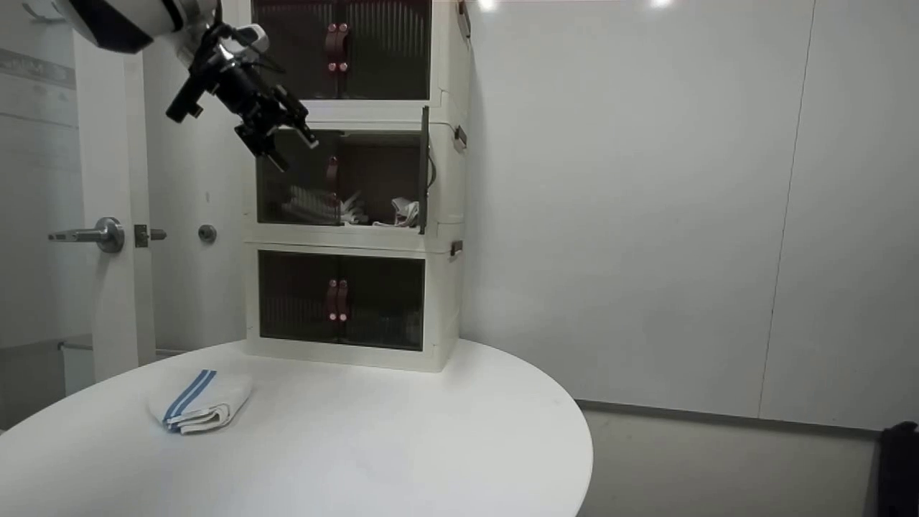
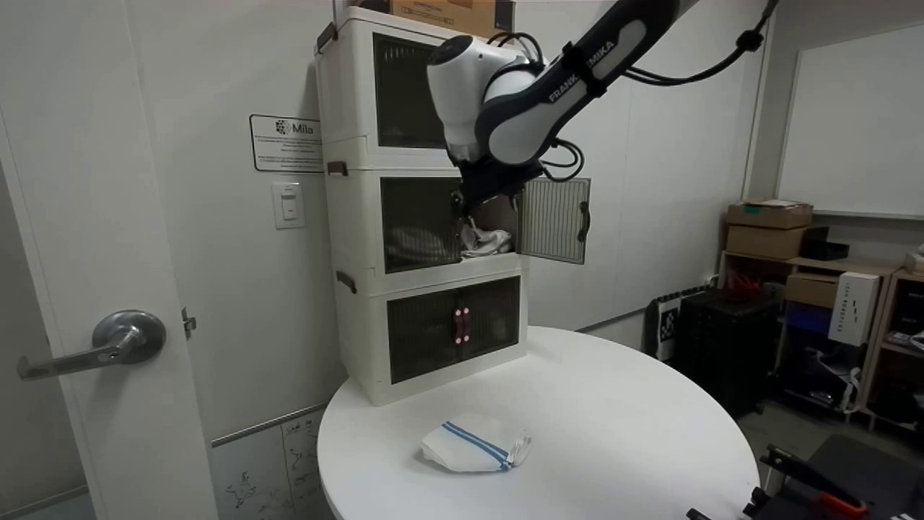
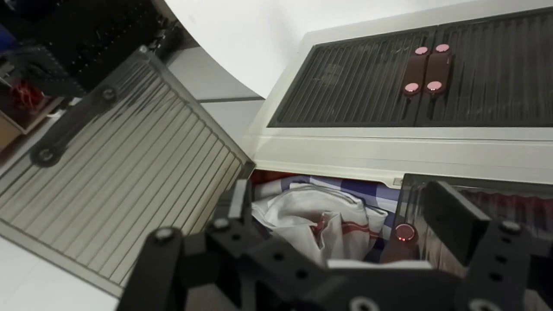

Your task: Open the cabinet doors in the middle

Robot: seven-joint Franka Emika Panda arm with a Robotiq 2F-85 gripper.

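The middle cabinet doors have dark ribbed see-through panels. Swung wide outward is one of them (image 2: 554,220), which shows nearly edge-on (image 1: 423,172) in an exterior view and fills the left of the wrist view. Its partner door (image 2: 419,224) is closed, with a brown handle (image 1: 332,176) at its inner edge. My gripper (image 1: 296,154) is spread open in front of the middle unit. In the wrist view, its fingers (image 3: 453,216) straddle the opening and the closed door's handle edge, with nothing gripped. Contact with that door cannot be told.
Inside the middle unit lie folded cloths (image 3: 319,207), white and blue-checked. Closed doors front the top unit (image 1: 388,50) and the bottom unit (image 1: 380,301). A folded white towel with blue stripes (image 2: 476,442) lies on the round white table (image 2: 613,404). A cardboard box (image 2: 455,13) sits on top.
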